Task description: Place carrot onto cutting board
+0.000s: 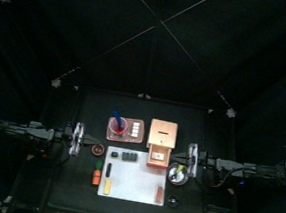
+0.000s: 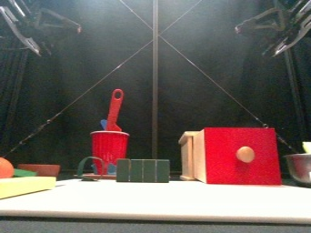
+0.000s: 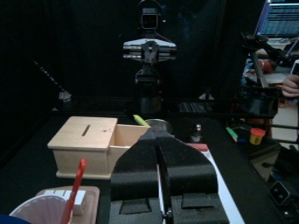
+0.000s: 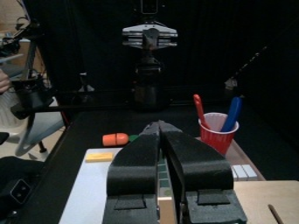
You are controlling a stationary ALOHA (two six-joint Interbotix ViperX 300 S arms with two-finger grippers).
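From above, I see my left gripper (image 1: 84, 141) parked at the table's left edge, jaws pressed together and empty. The small slim orange-red carrot (image 1: 99, 178) lies on the black table just beside the left edge of the large flat white rectangular cutting board (image 1: 137, 184), well apart from both grippers. My right gripper (image 1: 187, 160) rests at the right edge, jaws closed with nothing between them.

Two black arms, each black claw (image 3: 166, 166) (image 4: 166, 171) with smooth tapered jaws.
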